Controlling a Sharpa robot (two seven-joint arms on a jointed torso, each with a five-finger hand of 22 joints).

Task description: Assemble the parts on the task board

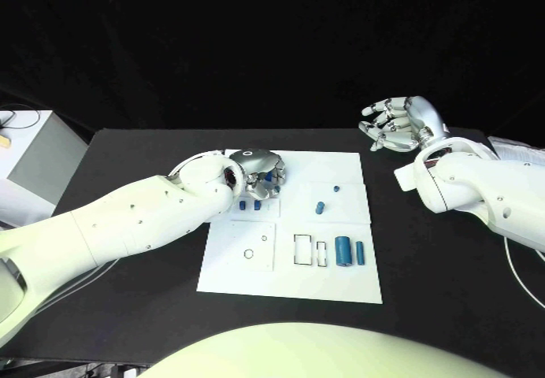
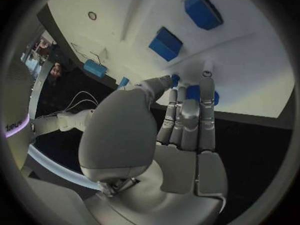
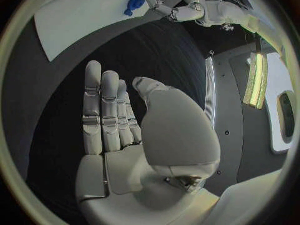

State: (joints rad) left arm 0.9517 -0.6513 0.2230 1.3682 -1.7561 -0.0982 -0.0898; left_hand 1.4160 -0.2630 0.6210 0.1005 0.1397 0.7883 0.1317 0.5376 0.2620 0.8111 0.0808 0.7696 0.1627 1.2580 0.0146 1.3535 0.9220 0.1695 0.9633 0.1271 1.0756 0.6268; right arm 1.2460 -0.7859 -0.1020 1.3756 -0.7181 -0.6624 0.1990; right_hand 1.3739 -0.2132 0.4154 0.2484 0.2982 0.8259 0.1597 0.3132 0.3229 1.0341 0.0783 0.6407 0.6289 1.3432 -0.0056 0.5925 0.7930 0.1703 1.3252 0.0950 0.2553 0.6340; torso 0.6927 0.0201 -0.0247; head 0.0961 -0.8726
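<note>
Blue parts (image 1: 342,253) lay on the board (image 1: 341,283), some near its right edge, several (image 2: 194,93) at the left hand's (image 1: 259,169) fingertips by the far-left corner; whether any was held I could not tell. Small, rigid and probably light, they would suit a pinch across the sides. The right hand (image 1: 400,124) hovered wide, holding nothing.

Black table (image 1: 136,157), white box (image 1: 28,161) at its left edge

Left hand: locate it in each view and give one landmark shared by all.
Head view: left hand at the task board's far left corner.
Left wrist view: mid-picture, fingertips over the board.
Right wrist view: small, near the rim, beside the board.
Shared landmark: the task board.
</note>
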